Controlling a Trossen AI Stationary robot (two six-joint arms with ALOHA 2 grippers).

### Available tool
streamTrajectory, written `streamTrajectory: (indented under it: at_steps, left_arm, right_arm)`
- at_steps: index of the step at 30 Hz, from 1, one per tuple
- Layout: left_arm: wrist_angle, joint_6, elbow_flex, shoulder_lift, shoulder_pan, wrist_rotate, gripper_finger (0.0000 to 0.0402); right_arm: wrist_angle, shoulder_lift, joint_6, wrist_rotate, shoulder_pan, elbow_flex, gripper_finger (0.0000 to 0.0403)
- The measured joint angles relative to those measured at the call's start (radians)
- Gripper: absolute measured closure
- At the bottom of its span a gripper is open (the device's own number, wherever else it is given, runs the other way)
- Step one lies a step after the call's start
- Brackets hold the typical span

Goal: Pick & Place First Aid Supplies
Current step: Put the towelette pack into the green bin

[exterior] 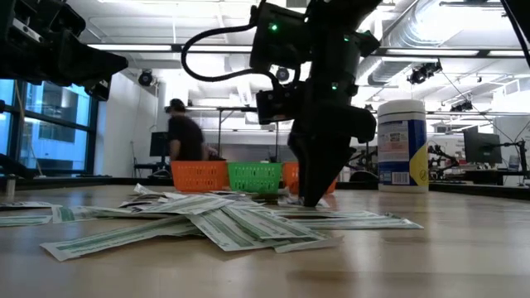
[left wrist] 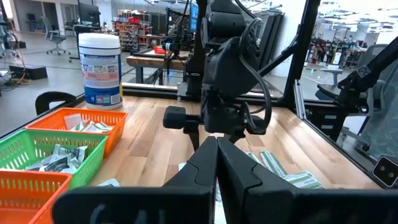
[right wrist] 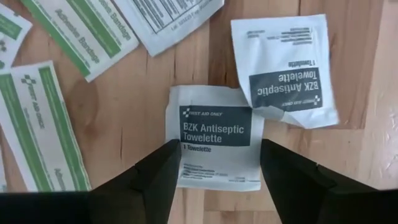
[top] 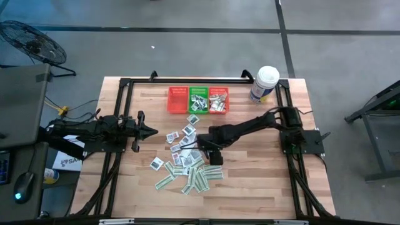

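Note:
Many small flat first aid packets (top: pixel 187 167) lie loose on the wooden table. Some are white squares, others green-and-white strips (right wrist: pixel 38 127). My right gripper (right wrist: pixel 217 163) points down over the pile's right side, open. Its two fingers stand on either side of one white "BZK Antiseptic Towelette" packet (right wrist: pixel 216 134), which lies flat on the wood. In the low view its fingertips (exterior: pixel 313 197) are close to the tabletop; I cannot tell whether they touch. A second towelette packet (right wrist: pixel 287 65) lies beside it. My left gripper (top: pixel 153 130) waits shut and level at the table's left.
Three small mesh baskets stand in a row at the far edge: red (top: pixel 177 100), green (top: pixel 199 100) and red (top: pixel 219 100), the last two holding packets. A big white tub (top: pixel 264 83) stands at the far right. Bare wood lies right of the pile.

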Motion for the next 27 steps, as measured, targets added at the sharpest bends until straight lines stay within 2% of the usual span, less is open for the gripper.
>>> streamTrajectory:
  at_steps: [5,21,27]
  left_arm:
    - [0.0,0.0,0.0,0.0,0.0,0.0,0.04]
    - [0.0,0.0,0.0,0.0,0.0,0.0,0.04]
    - [0.0,0.0,0.0,0.0,0.0,0.0,0.04]
  right_arm:
    - [0.005,0.0,0.018,0.001,0.011,-0.008,0.0221]
    - [-0.054,0.007,0.054,-0.015,0.012,0.034,0.039]
    - [-0.095,0.01,0.054,-0.02,0.012,0.075,0.0385]
